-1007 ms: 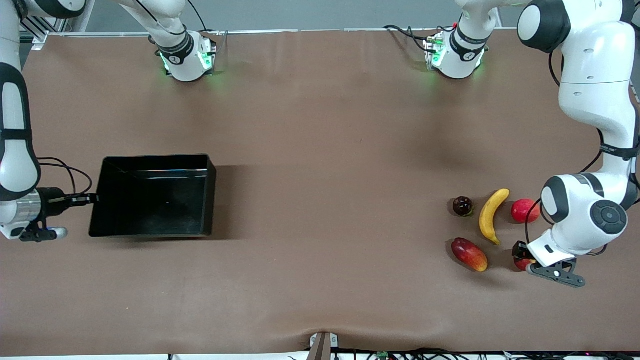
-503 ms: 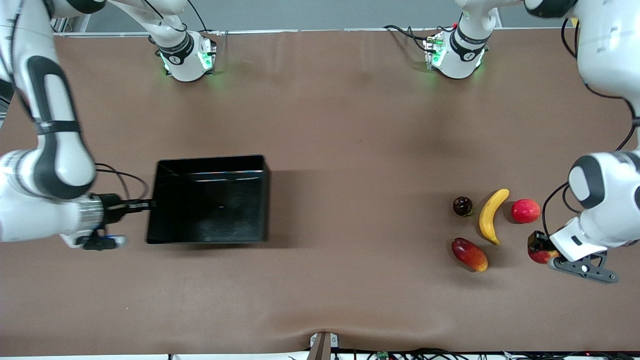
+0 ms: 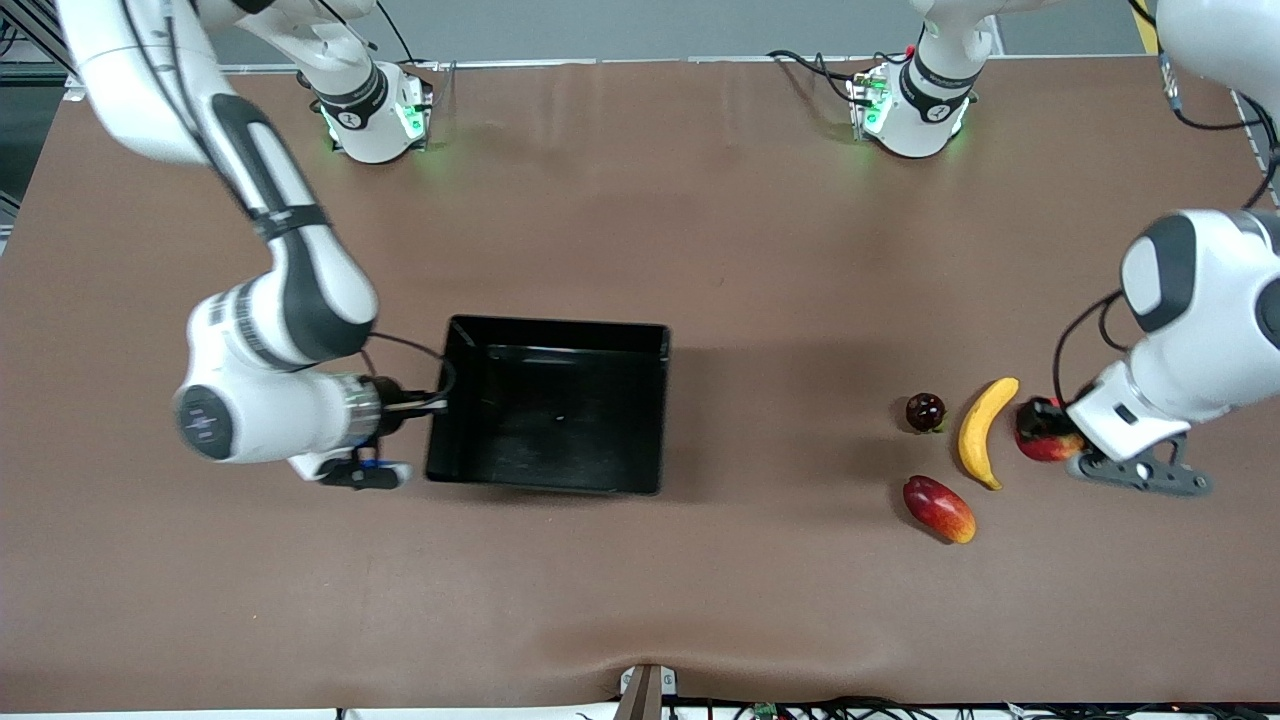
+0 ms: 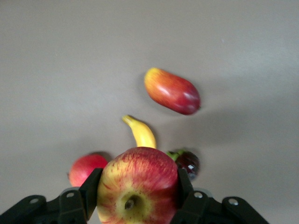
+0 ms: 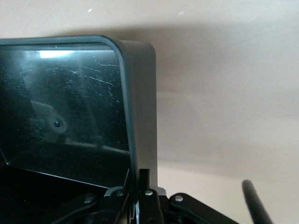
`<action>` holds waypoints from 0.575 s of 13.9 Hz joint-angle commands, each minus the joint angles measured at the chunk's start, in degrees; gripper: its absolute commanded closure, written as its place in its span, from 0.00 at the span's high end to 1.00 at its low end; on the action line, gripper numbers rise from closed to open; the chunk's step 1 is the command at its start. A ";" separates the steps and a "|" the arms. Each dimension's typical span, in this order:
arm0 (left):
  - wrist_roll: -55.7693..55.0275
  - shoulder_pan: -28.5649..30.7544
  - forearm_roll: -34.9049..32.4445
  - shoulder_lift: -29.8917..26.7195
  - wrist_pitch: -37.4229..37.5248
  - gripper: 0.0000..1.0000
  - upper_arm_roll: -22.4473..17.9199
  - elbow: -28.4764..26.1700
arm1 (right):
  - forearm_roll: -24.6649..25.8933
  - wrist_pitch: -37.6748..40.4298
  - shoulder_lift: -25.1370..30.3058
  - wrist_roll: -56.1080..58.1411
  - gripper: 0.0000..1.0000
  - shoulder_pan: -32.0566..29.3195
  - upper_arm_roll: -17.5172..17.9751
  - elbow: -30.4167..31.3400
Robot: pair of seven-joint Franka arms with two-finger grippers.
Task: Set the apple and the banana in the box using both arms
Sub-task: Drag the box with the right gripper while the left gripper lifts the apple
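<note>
Since the left pincer (image 3: 1040, 432) already has the apple (image 3: 1047, 443) clamped between its fingers, what matters now is the gap to the box (image 3: 556, 345). It sits well apart, toward the right arm's end of the surface (image 3: 640, 250), so the apple has to cross most of the middle to get over it. The right pincer (image 3: 432, 400) is pressed tight on the box's end wall, on the side away from the fruit, so my guess is that arm brings the box in while the left one carries.

The apple hangs just over the plain red fruit, right beside the banana (image 3: 982, 431). The banana lies on the surface with its long axis running roughly nearer-to-farther from the front camera, slightly slanted, between a small dark fruit (image 3: 925, 411) and the apple. The left arm is way closer to it.

The apple itself: red with yellow streaks, stem dimple facing the left wrist camera. A mango (image 3: 938, 508) sits nearest the front camera.
</note>
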State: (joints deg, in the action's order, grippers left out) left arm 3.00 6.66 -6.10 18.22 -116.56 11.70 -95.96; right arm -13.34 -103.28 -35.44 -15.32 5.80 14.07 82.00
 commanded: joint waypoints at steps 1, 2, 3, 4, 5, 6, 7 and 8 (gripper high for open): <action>-4.74 0.55 -0.23 -8.09 1.15 0.00 3.15 -7.91 | -1.86 -2.17 0.02 -0.15 0.00 2.63 -0.27 1.66; -6.32 0.55 0.90 -10.02 1.16 0.00 4.03 -9.76 | -1.86 -2.36 -0.07 -0.15 0.00 3.85 -0.27 2.28; -7.73 0.55 3.26 -11.43 1.16 0.00 4.47 -11.26 | -1.86 -2.71 -0.33 -0.15 0.00 5.09 -0.27 3.07; -8.61 0.29 5.29 -12.67 1.16 0.00 4.65 -12.75 | -1.86 -4.80 -0.33 -0.76 0.00 6.32 -0.27 4.03; -9.32 0.28 6.09 -13.29 1.16 0.00 5.35 -13.55 | -1.86 -7.26 -0.42 -3.02 0.00 7.81 -0.27 5.00; -10.72 0.28 6.10 -13.64 1.16 0.00 6.49 -14.43 | -1.78 -8.85 -1.12 -5.05 0.00 9.21 -0.36 5.35; -12.91 0.28 6.10 -13.73 0.98 0.00 8.06 -14.78 | -1.78 -9.82 -1.73 -6.55 0.00 10.10 -0.36 5.36; -14.76 0.20 6.10 -13.30 0.89 0.00 9.56 -14.61 | -1.78 -10.96 -2.09 -7.61 0.00 10.37 -0.36 5.36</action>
State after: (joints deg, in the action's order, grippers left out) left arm -8.48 6.57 -0.76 6.38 -115.14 18.70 -108.72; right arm -13.39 -112.74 -37.42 -20.83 15.20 14.03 87.36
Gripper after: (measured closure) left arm 0.317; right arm 0.943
